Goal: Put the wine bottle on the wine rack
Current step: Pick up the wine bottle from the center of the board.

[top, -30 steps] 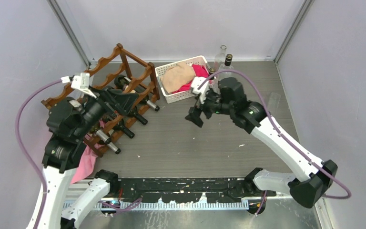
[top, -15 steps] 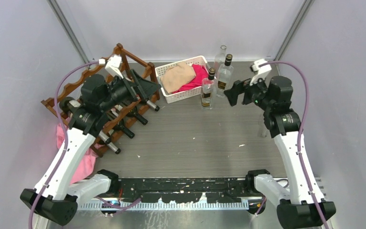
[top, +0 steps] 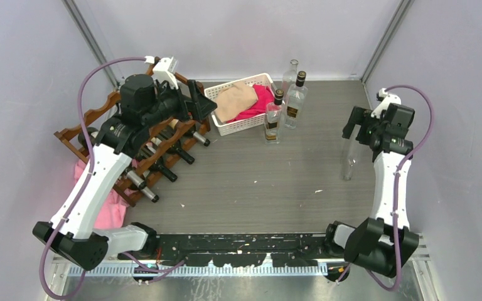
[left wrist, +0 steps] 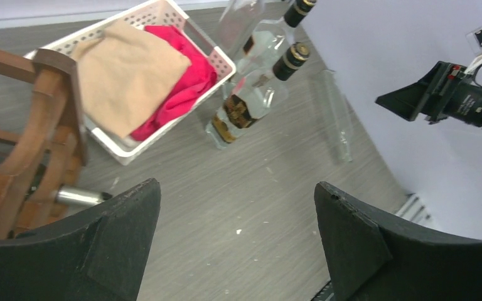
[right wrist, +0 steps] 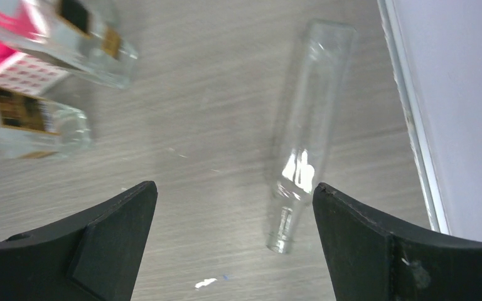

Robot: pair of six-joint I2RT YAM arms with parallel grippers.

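The wine rack (top: 91,118) stands at the table's (top: 257,182) far left, holding dark bottles. Two labelled wine bottles (top: 275,118) stand upright far centre, just beside the white basket (top: 223,128). The left gripper (left wrist: 235,207) over the rack and the right gripper (right wrist: 235,188) near a clear bottle (right wrist: 304,138) are both spread, empty.

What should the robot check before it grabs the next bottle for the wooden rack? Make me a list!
1. The right jaws are wide apart with nothing in them: ok.
2. The left jaws are wide apart with nothing in them: ok.
3. The clear bottle lies on its side on the table, in line with the right jaws and untouched: ok.
4. The two capped bottles by the white basket stand upright, well away from the clear bottle: ok.
5. A free slot in the rack: cannot tell, because the left arm covers much of it.
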